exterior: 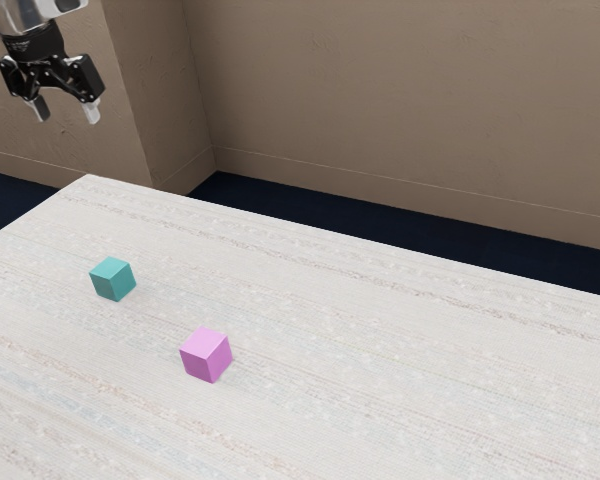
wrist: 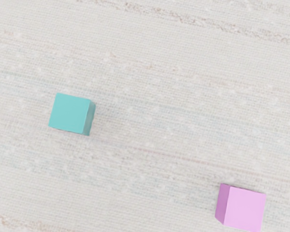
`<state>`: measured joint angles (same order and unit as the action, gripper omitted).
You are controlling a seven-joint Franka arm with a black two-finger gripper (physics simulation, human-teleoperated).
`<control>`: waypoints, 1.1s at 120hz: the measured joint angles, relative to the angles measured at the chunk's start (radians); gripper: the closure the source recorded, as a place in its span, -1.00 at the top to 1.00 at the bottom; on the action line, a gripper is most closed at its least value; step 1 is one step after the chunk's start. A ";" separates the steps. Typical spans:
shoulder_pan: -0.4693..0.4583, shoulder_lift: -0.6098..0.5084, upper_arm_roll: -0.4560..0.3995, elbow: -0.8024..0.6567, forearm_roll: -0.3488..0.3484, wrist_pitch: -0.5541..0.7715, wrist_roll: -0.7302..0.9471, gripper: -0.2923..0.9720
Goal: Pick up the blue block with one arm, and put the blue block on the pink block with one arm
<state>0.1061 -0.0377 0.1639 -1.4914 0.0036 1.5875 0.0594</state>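
My hand (exterior: 66, 110) hangs wide open and empty, high above the surface (exterior: 400, 340). Blue block (exterior: 113, 278) sits there, pink block (exterior: 206, 354) at its 4 o'clock, apart.

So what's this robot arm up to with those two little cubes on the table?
Nothing is being handled yet. The arm's hand hangs open high above the table, holding nothing. Two small cubes sit apart on the tabletop: a blue-green block and a pink block. The job is to stack the blue-green one on the pink one, and that has not begun.
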 joint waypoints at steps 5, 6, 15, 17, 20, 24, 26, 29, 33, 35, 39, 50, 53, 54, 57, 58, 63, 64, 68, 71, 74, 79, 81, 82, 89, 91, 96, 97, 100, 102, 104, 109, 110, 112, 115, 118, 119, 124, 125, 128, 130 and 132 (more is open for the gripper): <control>-0.002 0.000 0.000 0.000 0.000 0.000 0.000 0.54; -0.002 0.000 0.000 0.000 0.000 0.000 0.000 0.54; 0.001 0.000 0.000 0.000 0.000 0.000 0.001 0.54; 0.002 0.000 0.000 0.000 0.000 0.000 0.001 0.54; 0.005 0.001 0.000 0.021 0.001 -0.005 0.001 0.54; 0.008 0.000 0.000 0.085 0.006 -0.026 0.001 0.54; 0.008 -0.004 0.000 0.148 0.010 -0.046 0.001 0.54; 0.007 -0.016 0.002 0.221 0.015 -0.072 0.001 0.54; 0.002 -0.019 0.013 0.279 0.019 -0.102 0.001 0.54; -0.005 -0.009 0.027 0.295 0.021 -0.113 0.001 0.54; -0.016 0.017 0.059 0.310 0.023 -0.131 0.004 0.54; 0.010 0.131 0.112 0.302 0.017 -0.124 0.021 0.54; 0.040 0.177 0.117 0.299 0.006 -0.112 0.029 0.54; 0.052 0.192 0.118 0.297 0.003 -0.108 0.032 0.53; 0.089 0.233 0.121 0.290 -0.007 -0.095 0.040 0.54; 0.101 0.248 0.122 0.284 -0.010 -0.089 0.043 0.54; 0.135 0.303 0.124 0.254 -0.025 -0.056 0.058 0.54; 0.139 0.312 0.124 0.249 -0.028 -0.050 0.060 0.54; 0.149 0.354 0.124 0.234 -0.038 -0.023 0.071 0.54; 0.152 0.382 0.123 0.227 -0.044 -0.003 0.079 0.54; 0.153 0.409 0.123 0.216 -0.048 0.019 0.086 0.54; 0.156 0.453 0.123 0.198 -0.056 0.059 0.098 0.54; 0.161 0.466 0.121 0.188 -0.062 0.076 0.103 0.54; 0.164 0.471 0.121 0.179 -0.064 0.085 0.105 0.54; 0.184 0.511 0.117 0.143 -0.085 0.144 0.123 0.54; 0.190 0.523 0.116 0.129 -0.090 0.165 0.127 0.54; 0.199 0.543 0.114 0.076 -0.103 0.226 0.136 0.54; 0.200 0.545 0.114 0.065 -0.105 0.238 0.137 0.54; 0.203 0.550 0.113 0.036 -0.110 0.274 0.140 0.54; 0.205 0.552 0.113 0.020 -0.114 0.296 0.141 0.54; 0.206 0.553 0.113 0.004 -0.120 0.316 0.143 0.54; 0.207 0.555 0.112 -0.036 -0.142 0.362 0.146 0.54; 0.208 0.555 0.111 -0.042 -0.146 0.370 0.147 0.54; 0.208 0.555 0.107 -0.054 -0.153 0.387 0.148 0.54; 0.209 0.555 0.102 -0.066 -0.159 0.409 0.154 0.54; 0.209 0.555 0.097 -0.074 -0.164 0.428 0.162 0.54; 0.209 0.555 0.096 -0.077 -0.166 0.434 0.165 0.54; 0.209 0.554 0.089 -0.088 -0.171 0.460 0.190 0.54; 0.210 0.553 0.088 -0.090 -0.173 0.465 0.196 0.54; 0.210 0.552 0.086 -0.093 -0.176 0.478 0.213 0.54; 0.210 0.551 0.085 -0.096 -0.178 0.485 0.224 0.54; 0.210 0.550 0.085 -0.099 -0.180 0.492 0.234 0.54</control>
<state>0.3157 0.5123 0.2486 -1.5907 -0.1763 2.0797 0.2936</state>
